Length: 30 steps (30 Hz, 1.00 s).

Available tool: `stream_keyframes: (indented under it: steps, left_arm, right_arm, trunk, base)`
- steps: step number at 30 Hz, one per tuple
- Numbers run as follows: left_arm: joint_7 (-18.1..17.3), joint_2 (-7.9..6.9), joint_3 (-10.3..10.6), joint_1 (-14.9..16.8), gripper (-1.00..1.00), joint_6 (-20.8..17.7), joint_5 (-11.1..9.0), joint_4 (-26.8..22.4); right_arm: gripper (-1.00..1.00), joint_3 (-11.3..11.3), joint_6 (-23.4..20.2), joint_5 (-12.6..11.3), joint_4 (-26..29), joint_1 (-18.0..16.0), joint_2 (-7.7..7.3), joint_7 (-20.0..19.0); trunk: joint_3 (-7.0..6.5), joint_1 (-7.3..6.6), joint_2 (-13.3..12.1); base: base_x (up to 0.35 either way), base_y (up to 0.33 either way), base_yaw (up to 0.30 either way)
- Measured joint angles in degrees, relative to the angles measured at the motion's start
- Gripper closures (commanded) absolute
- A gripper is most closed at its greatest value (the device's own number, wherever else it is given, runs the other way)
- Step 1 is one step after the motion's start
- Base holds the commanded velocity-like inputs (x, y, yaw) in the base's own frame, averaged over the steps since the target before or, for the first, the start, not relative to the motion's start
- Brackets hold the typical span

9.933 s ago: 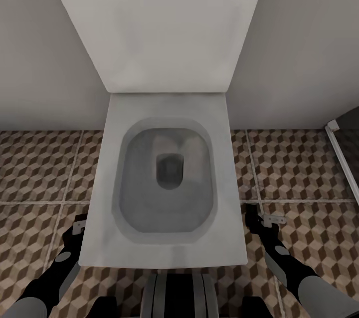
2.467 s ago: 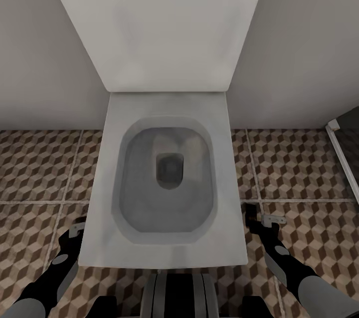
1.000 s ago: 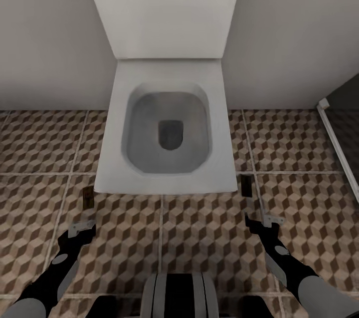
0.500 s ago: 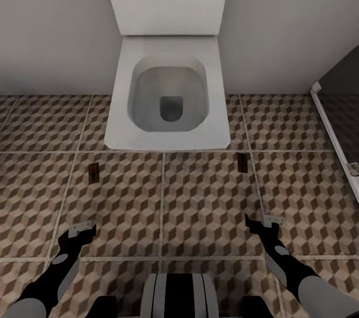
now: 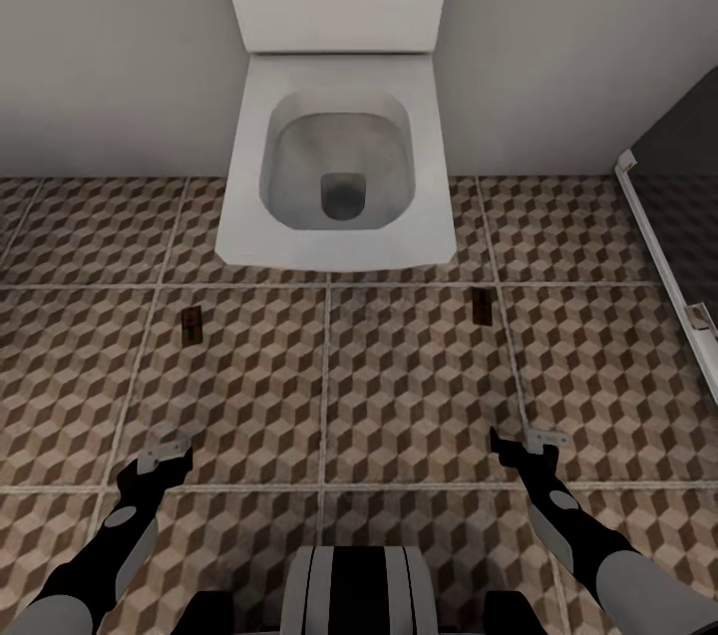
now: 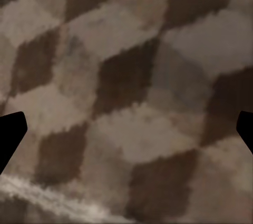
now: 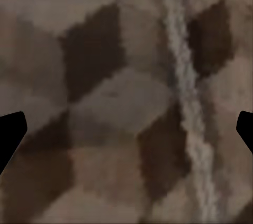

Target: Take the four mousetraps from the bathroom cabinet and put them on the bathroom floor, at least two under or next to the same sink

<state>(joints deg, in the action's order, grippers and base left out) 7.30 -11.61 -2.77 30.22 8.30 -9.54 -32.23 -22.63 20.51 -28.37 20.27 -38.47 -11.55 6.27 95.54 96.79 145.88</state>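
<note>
Two mousetraps lie flat on the bathroom floor (image 5: 399, 386) in front of a toilet: one small brown mousetrap (image 5: 189, 323) to the left, the other mousetrap (image 5: 483, 305) to the right. My left gripper (image 5: 160, 456) hangs low over the tiles, nearer to me than the left trap, open and empty. My right gripper (image 5: 523, 443) hovers likewise behind the right trap, also open. In the left wrist view the gripper (image 6: 126, 134) frames bare cube-pattern tile; in the right wrist view the gripper (image 7: 126, 134) frames tile with a grout line. The cabinet and the bathroom sink are out of view.
A white toilet (image 5: 339, 166) with its lid up stands against the grey wall (image 5: 100, 47) straight ahead. A dark glass shower panel with a white frame (image 5: 658, 246) runs along the right side. My base (image 5: 354, 590) shows at the bottom centre.
The whole view has pulled back from the toilet, so the camera moved. Two mousetraps, hidden at first, now show on the floor. Both arms keep their pose.
</note>
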Motion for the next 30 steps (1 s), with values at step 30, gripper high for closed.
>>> stream_keyframes:
  steps: [30]
  left_arm:
    - [-0.02, 0.11, 0.07, 0.0, -1.0, -0.02, -0.1, -0.92]
  right_arm:
    - [-1.0, 0.0, 0.0, 0.01, 0.0, 0.0, 0.0, 0.0]
  trunk:
    - [-1.99, -0.24, -0.12]
  base:
    - [-0.002, 0.0, 0.0]
